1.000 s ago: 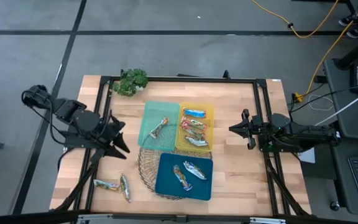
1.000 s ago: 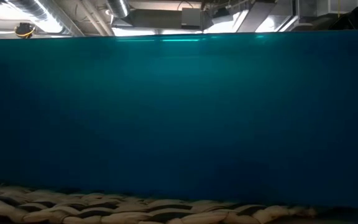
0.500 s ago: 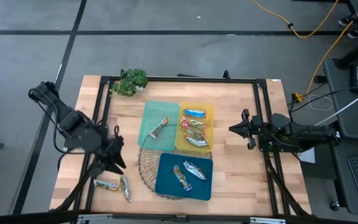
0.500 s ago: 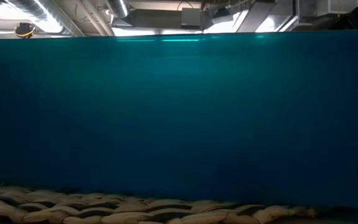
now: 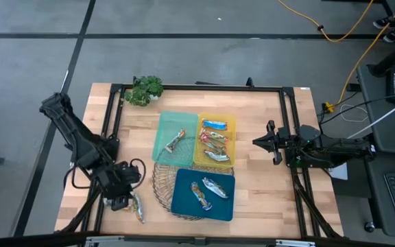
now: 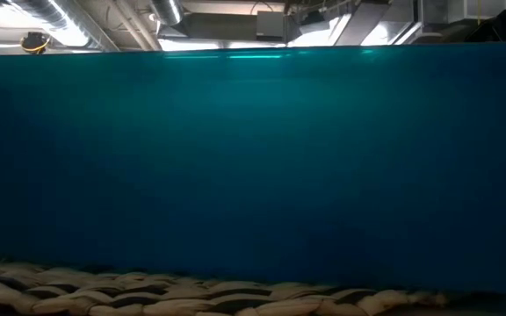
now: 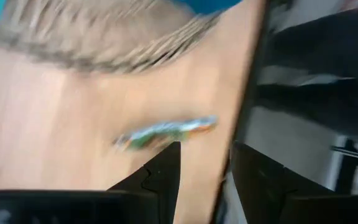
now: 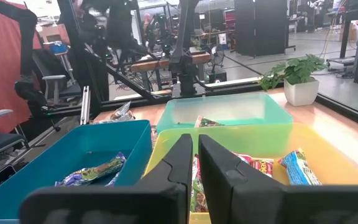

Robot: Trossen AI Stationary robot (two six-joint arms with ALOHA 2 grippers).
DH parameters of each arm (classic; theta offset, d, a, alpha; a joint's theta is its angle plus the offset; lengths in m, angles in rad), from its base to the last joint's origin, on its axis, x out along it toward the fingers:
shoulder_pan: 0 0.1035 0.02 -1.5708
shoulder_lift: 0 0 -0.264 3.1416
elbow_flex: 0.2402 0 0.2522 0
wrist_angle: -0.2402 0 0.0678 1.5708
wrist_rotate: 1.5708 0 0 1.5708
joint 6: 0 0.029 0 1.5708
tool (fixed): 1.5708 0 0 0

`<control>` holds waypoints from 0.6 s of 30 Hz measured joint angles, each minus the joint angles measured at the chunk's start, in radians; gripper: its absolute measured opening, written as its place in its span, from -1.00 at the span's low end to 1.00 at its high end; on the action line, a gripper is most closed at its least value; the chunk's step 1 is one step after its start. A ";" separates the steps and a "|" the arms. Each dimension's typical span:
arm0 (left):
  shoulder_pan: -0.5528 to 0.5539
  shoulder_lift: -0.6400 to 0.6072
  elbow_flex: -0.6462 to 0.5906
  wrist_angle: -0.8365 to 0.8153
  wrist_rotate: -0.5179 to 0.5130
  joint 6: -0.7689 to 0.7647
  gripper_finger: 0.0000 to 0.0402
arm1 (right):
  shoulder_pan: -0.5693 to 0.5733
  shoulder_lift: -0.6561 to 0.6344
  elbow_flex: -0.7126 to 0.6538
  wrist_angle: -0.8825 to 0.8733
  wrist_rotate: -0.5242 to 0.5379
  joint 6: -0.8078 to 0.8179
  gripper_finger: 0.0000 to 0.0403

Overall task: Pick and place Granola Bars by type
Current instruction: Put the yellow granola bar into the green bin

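High view: left gripper (image 5: pixel 120 200) over loose bars (image 5: pixel 137 206), fingers apart. Should straddle just one, centred, then pinch. Right gripper (image 5: pixel 258 143) nearly closed, idle by yellow tray (image 5: pixel 232 123).

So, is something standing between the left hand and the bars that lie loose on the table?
Nothing visible does. The left hand is open, right above the two loose bars near the table's front left corner; only bare wood shows around them.

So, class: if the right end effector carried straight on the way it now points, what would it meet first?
Most likely the left arm: the right end effector points level over the yellow tray towards it, though depth is hard to judge.
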 joint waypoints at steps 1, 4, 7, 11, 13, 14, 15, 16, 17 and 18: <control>-0.010 0.018 0.000 -0.025 0.000 -0.029 -0.34 | 0.000 0.000 0.000 0.000 0.000 0.000 -0.84; -0.043 0.065 0.000 -0.074 0.012 -0.107 -0.34 | 0.000 0.000 0.000 0.000 0.000 0.000 -0.84; -0.086 0.108 0.000 -0.081 0.027 -0.161 -0.34 | 0.000 0.000 0.000 0.000 0.000 -0.001 -0.84; -0.147 0.163 0.000 -0.089 0.028 -0.246 -0.34 | 0.000 0.000 0.000 0.000 0.000 0.000 -0.84; -0.176 0.190 0.000 -0.102 0.027 -0.293 -0.34 | 0.000 0.000 0.000 0.000 0.000 -0.001 -0.84; -0.188 0.204 0.000 -0.107 0.027 -0.313 -0.34 | 0.000 0.000 0.000 0.000 0.000 0.000 -0.84; -0.199 0.219 0.000 -0.112 0.028 -0.332 -0.33 | 0.000 0.000 0.000 0.000 0.000 0.000 -0.84; -0.208 0.232 0.000 -0.115 0.031 -0.347 -0.31 | 0.000 0.000 0.000 0.000 0.000 0.000 -0.84; -0.214 0.244 0.000 -0.119 0.041 -0.362 -0.29 | 0.000 0.000 0.000 0.000 0.000 -0.001 -0.84; -0.219 0.255 0.000 -0.119 0.055 -0.371 -0.26 | 0.000 0.000 0.000 0.000 0.000 -0.001 -0.84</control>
